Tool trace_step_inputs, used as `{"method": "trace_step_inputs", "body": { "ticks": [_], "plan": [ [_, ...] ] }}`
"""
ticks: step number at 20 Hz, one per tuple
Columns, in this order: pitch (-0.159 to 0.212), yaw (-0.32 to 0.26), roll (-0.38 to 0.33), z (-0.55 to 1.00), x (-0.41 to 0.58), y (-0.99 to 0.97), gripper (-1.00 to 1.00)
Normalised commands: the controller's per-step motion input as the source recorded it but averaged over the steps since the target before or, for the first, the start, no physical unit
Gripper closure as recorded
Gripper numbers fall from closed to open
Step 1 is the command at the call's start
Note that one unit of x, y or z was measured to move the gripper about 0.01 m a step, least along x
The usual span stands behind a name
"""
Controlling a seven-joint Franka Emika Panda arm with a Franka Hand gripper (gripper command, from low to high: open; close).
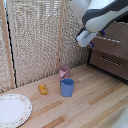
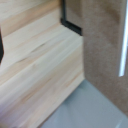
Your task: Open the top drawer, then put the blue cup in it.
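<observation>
The fingers (image 1: 91,44), dark blue at their tips, hang in the air just in front of the dark-brown cabinet, near the end of the top drawer (image 1: 116,36) that lies toward the exterior view's left; they stand apart. They touch nothing that can be made out. The white and black arm (image 1: 102,14) reaches in from the upper edge of the exterior view. The top drawer sits flush with the cabinet front, its thin silver bar handle (image 1: 111,38) running level across it, and a like drawer front (image 1: 111,62) lies below it. In the wrist view the same brown drawer face fills one side, with a bright strip of the bar handle (image 2: 121,42) on it, beside pale wood planks.

The blue cup (image 1: 67,87) stands upright on the wooden counter (image 1: 95,102), well apart from the cabinet. A smaller pink cup (image 1: 64,73) stands just behind it. A small orange object (image 1: 43,89) lies nearby, toward the exterior view's left, and a patterned white plate (image 1: 12,110) rests near the counter's corner. A woven screen (image 1: 35,37) stands behind.
</observation>
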Motion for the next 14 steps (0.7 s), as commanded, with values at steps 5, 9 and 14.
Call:
{"method": "trace_step_inputs", "body": {
  "ticks": [5, 9, 14],
  "plan": [
    [-0.019, -0.131, 0.231, -0.06, 0.034, 0.57, -1.00],
    [0.001, -0.153, 0.149, -0.17, 0.104, 0.61, -1.00],
    [0.012, -0.143, 0.134, -0.24, 0.127, 0.58, -1.00]
  ]
}}
